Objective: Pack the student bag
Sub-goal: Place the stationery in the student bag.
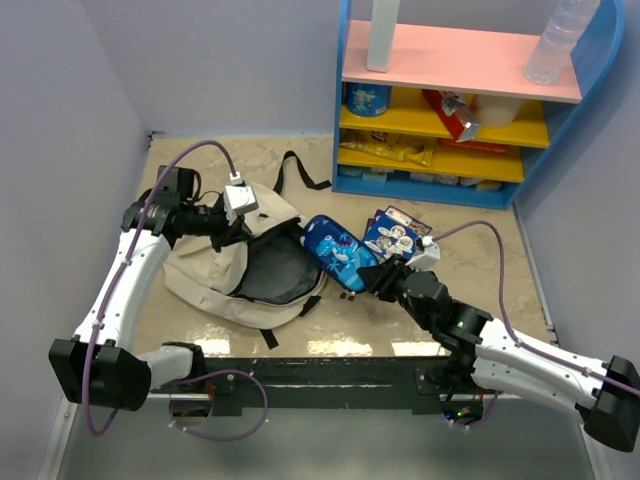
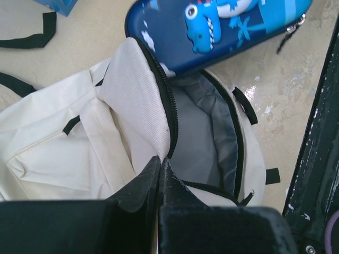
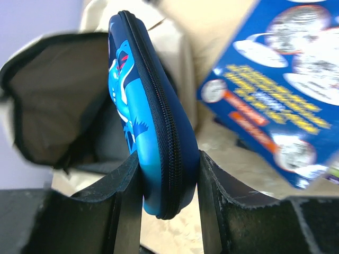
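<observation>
The beige student bag (image 1: 215,268) lies on the floor at centre left, unzipped, its grey lining (image 2: 198,143) showing. My left gripper (image 1: 237,222) is shut on the bag's upper flap (image 2: 140,100) and holds the mouth open. My right gripper (image 1: 372,277) is shut on the near end of a blue dinosaur pencil case (image 1: 337,252), held on edge between its fingers (image 3: 127,174). The case (image 3: 153,137) hangs just right of the bag's opening (image 3: 47,95). The case also shows in the left wrist view (image 2: 217,26), right at the mouth's rim.
A blue picture book (image 1: 395,235) lies right of the case; it also shows in the right wrist view (image 3: 275,100). A blue shelf unit (image 1: 450,100) with snacks and a bottle stands at the back right. Black bag straps (image 1: 300,175) trail behind the bag. Walls close both sides.
</observation>
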You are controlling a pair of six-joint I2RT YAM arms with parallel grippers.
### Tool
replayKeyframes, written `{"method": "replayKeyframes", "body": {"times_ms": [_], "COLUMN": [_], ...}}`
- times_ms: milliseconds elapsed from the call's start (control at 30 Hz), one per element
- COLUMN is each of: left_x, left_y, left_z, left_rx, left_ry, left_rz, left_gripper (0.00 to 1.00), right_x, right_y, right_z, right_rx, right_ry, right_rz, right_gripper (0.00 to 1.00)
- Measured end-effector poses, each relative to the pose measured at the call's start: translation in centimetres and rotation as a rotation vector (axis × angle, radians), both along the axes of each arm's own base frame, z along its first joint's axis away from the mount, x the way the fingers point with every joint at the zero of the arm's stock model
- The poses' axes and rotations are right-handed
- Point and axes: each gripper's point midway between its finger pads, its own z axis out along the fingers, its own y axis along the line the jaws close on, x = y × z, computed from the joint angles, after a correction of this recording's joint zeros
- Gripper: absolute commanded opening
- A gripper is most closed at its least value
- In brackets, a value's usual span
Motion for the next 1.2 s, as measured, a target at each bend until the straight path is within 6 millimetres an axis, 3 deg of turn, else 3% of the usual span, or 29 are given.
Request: {"method": "replayKeyframes", "body": {"times_ms": [133,300,500,667,900,1133,1200], "left_x": [0.6,1.2,0.3,-1.5,-3.3,-3.9,-3.7], "left_y": [0.0,-0.3,-0.8,-1.0,-1.0,-0.8,-0.7], "left_z": [0.7,2.3,3.5,2.9,1.9,1.3,0.9], "left_rx": [-0.01,-0.033,-0.061,-0.055,-0.032,0.013,0.022], "left_ry": [-0.014,-0.046,-0.069,-0.055,-0.046,-0.125,-0.137], "left_rz": [0.021,0.033,-0.02,-0.103,-0.202,-0.313,-0.338], "left_gripper": [0.0,0.0,0.0,0.0,0.0,0.0,0.0], "right_x": [-0.4,-0.3,1.4,4.3,9.3,14.1,15.2], "right_y": [2.2,3.8,6.2,9.8,14.9,20.0,21.6], "right_z": [0.8,-0.2,-0.8,-0.4,-3.1,-3.7,-3.5], "right_rx": [0.001,-0.038,-0.09,-0.106,-0.104,-0.018,-0.02], "right_ry": [-0.021,0.027,0.087,0.092,0.11,0.062,0.037], "right_rz": [0.114,0.158,0.158,0.147,0.059,-0.088,-0.114], "right_gripper": [0.0,0.0,0.0,0.0,0.0,0.0,0.11]}}
